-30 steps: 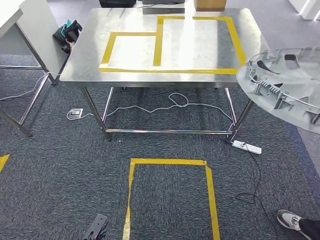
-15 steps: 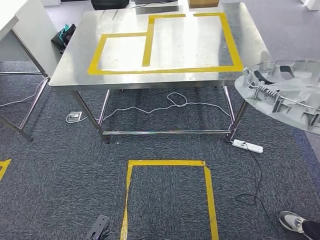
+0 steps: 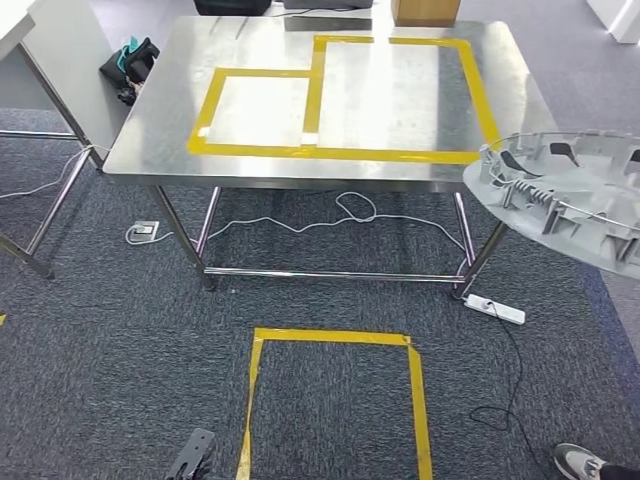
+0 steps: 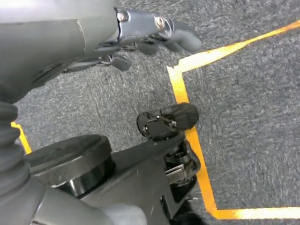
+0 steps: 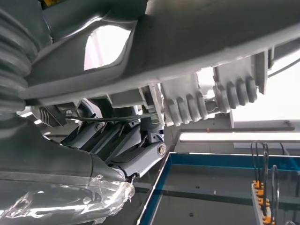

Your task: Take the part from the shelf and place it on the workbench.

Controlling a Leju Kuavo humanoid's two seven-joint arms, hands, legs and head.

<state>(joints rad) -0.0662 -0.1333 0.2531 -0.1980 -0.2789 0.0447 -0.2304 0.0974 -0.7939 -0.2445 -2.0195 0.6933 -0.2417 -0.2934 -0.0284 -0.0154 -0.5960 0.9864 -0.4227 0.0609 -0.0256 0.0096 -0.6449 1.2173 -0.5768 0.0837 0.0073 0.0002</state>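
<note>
Workbench [image 3: 151,130] nearer after camera shift, right hand [image 5: 116,145] gripping part [image 3: 562,195]

From the head view we only get a slice of the grey part [image 3: 562,195], since the picture's right edge chops it off and whatever carries it is out of sight. In the right wrist view the right hand [image 5: 116,140] sits tucked under that part, with its fingers curled up against it. There's also a shoe [image 3: 581,463] cut off at the bottom corner, and a cardboard box [image 3: 425,10] clipped along the top behind the table [image 3: 151,130].
</note>
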